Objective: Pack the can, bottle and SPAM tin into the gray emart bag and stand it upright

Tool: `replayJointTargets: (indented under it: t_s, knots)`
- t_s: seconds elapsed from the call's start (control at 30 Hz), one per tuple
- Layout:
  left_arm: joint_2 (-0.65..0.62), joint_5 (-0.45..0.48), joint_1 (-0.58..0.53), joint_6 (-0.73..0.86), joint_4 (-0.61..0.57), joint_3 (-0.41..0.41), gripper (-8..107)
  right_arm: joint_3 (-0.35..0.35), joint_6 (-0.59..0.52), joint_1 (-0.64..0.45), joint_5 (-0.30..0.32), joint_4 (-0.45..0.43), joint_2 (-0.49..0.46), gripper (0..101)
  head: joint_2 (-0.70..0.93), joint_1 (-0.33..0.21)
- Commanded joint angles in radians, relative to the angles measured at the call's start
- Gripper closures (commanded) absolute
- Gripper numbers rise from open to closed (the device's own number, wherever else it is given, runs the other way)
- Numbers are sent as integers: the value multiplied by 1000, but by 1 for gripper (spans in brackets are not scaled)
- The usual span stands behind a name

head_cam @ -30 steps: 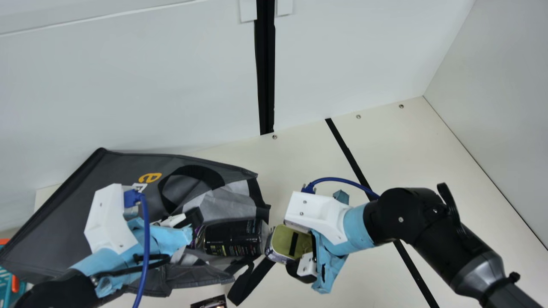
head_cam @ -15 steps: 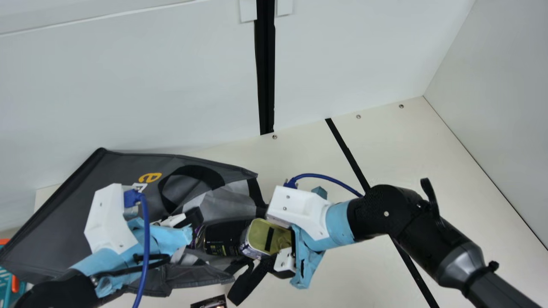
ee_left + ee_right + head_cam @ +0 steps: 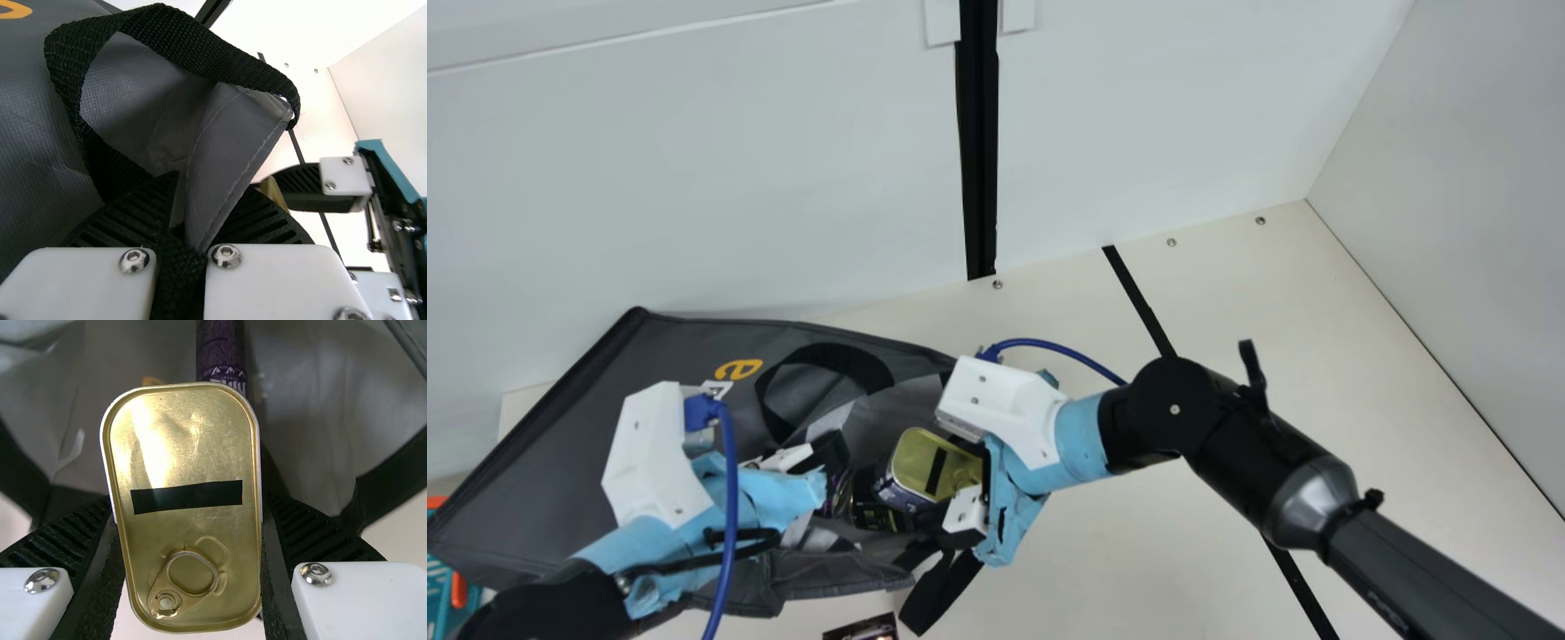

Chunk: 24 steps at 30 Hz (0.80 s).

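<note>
The gray emart bag [image 3: 663, 382] is laid on its side, mouth open, black straps and a yellow-orange letter on show. A black container with yellowish print [image 3: 876, 516] is lying in the opening, and a purple printed cylinder [image 3: 221, 350] can be seen inside. The SPAM tin [image 3: 920, 453], gold ring-pull end facing out, is held at the mouth.

Left gripper [image 3: 829, 458] pinching gray emart bag [image 3: 230, 147], fold of fabric between ribbed fingers [image 3: 260, 223]. Black handle strap [image 3: 180, 40] loops beyond them. Bit of orange print [image 3: 13, 9] on bag. Right gripper [image 3: 927, 478] farther off, gold edge of tin [image 3: 272, 192] at its finger. Pale table [image 3: 317, 127] behind, black line [image 3: 297, 148] across it.
</note>
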Motion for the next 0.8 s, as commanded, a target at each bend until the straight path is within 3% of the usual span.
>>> replayJointTargets:
  t_s: [0.0,0.77]
  knots:
    - [0,0,0,0,0,0,107,-10,-1,5,-8,9,19,101,-2,-23]
    - [0,0,0,0,0,0,107,-169,67,78,-113,44,233,101,-2,-23]
